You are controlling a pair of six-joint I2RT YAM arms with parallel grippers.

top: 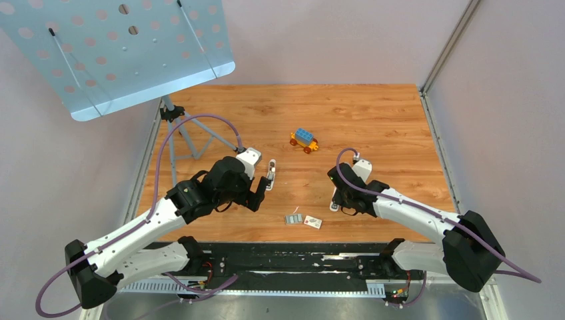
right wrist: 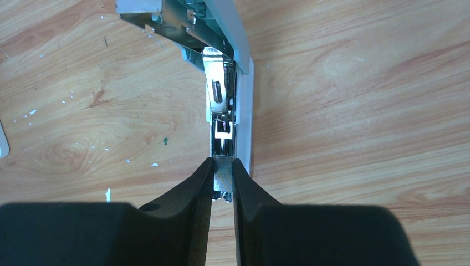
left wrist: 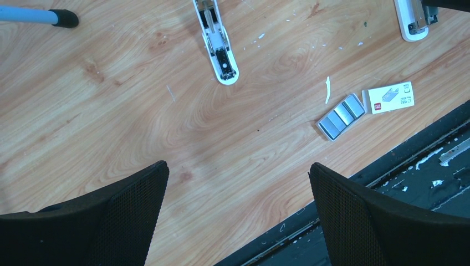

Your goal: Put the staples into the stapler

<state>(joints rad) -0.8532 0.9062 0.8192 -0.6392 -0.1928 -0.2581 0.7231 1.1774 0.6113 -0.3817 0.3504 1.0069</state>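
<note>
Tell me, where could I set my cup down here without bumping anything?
Bare: the far right corner beyond the toy car and right pincer; the strip between the left stapler and the right stapler. Crowded: the near edge, where staples and a small box lie, and the stand's legs far left.

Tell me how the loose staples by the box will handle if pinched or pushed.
The staples lie as separate short strips side by side, so they'd probably split apart rather than lift together. They look flat and thin: likely light, apt to slide on the smooth table, not roll.
</note>
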